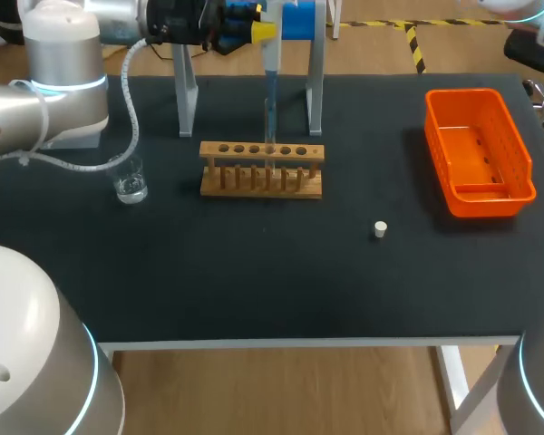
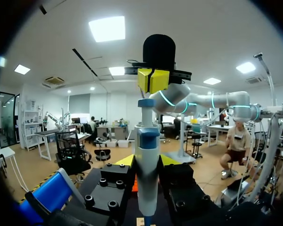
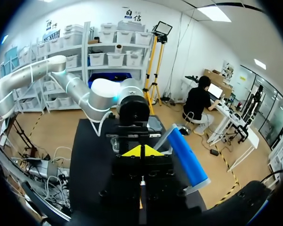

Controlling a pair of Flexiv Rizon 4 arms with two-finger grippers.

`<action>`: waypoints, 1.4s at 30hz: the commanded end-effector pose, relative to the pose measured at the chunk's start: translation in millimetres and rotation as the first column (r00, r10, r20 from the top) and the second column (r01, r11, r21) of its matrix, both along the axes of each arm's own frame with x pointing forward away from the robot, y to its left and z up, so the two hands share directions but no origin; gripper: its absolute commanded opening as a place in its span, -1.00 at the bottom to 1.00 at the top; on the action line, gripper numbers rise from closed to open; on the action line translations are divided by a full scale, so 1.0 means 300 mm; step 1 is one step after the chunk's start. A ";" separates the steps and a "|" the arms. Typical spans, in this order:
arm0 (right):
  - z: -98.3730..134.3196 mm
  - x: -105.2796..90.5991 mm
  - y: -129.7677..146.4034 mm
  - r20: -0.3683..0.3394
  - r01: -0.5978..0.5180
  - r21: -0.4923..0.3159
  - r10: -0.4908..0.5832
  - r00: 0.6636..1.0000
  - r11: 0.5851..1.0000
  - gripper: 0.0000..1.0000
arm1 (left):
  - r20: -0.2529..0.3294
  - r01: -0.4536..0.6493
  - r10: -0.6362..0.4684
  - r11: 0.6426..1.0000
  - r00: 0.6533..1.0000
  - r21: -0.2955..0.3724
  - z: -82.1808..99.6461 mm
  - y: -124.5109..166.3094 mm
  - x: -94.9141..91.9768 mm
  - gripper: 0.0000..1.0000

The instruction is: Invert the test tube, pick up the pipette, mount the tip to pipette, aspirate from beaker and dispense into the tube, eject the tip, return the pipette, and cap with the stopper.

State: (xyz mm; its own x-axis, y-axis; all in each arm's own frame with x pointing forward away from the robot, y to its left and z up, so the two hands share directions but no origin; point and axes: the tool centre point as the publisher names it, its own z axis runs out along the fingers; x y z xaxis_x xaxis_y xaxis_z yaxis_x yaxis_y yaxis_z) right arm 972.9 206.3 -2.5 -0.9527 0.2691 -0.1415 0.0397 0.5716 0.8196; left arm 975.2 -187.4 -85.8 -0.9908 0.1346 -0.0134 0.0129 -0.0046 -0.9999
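On my feed the table (image 1: 254, 281) reads matte black, the bin (image 1: 490, 205) bright orange, the rack (image 1: 261, 152) a pale tan wood, the stopper (image 1: 379, 229) white and the beaker (image 1: 131, 184) clear and colourless. The pipette (image 2: 146, 165) is whitish grey with blue bands. My right gripper (image 3: 142, 151) shows plain yellow fingertips on a black body.
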 end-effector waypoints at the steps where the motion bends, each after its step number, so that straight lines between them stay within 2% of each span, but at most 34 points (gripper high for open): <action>1: 0.014 -0.037 -0.087 0.017 0.008 -0.008 -0.008 1.000 1.000 0.00 | 0.000 0.002 -0.002 1.000 1.000 0.002 0.002 0.000 0.002 -1.00; 2: 0.015 -0.041 -0.101 0.023 0.000 0.000 0.000 1.000 1.000 1.00 | 0.000 0.002 -0.002 1.000 1.000 0.002 0.002 0.000 0.002 -1.00; 6: -0.007 -0.069 -0.132 0.045 -0.023 -0.025 0.024 0.999 0.999 1.00 | 0.000 0.002 -0.002 1.000 1.000 0.002 0.002 0.000 0.002 -1.00; 9: -0.056 -0.106 -0.148 0.037 -0.068 -0.030 0.069 0.997 0.997 1.00 | 0.000 0.002 -0.002 1.000 1.000 0.002 0.002 0.000 0.002 -1.00; 16: -0.165 -0.138 -0.205 0.003 -0.063 -0.048 0.064 0.998 0.997 1.00 | 0.000 0.002 -0.002 1.000 1.000 0.002 0.002 0.000 0.002 -1.00; 19: -0.222 -0.139 -0.220 -0.018 -0.060 -0.053 0.059 0.998 0.997 1.00 | 0.000 0.002 -0.002 1.000 1.000 0.002 0.002 0.000 0.002 -1.00; 27: -0.401 -0.131 -0.224 -0.015 -0.039 -0.037 0.038 0.999 0.999 1.00 | 0.000 0.002 -0.002 1.000 1.000 0.002 0.002 0.000 0.002 -1.00; 28: -0.427 -0.129 -0.221 -0.023 -0.051 -0.028 0.051 0.998 0.998 1.00 | 0.000 0.002 -0.002 1.000 1.000 0.002 0.002 0.000 0.002 -1.00; 29: -0.447 -0.129 -0.218 -0.002 -0.073 -0.012 0.073 0.997 0.997 1.00 | 0.000 0.002 -0.002 1.000 1.000 0.002 0.002 0.000 0.002 -1.00; 30: -0.468 -0.127 -0.215 0.011 -0.074 -0.028 0.074 0.997 0.997 1.00 | 0.000 0.002 -0.002 1.000 1.000 0.002 0.002 0.000 0.002 -1.00; 34: -0.550 -0.108 -0.209 -0.009 -0.088 -0.022 0.088 0.996 0.996 1.00 | 0.000 0.002 -0.002 1.000 1.000 0.002 0.002 0.000 0.002 -1.00; 42: -0.645 -0.094 -0.186 0.026 -0.195 -0.010 0.195 0.980 0.981 1.00 | 0.000 0.002 -0.002 1.000 1.000 0.002 0.002 0.000 0.002 -1.00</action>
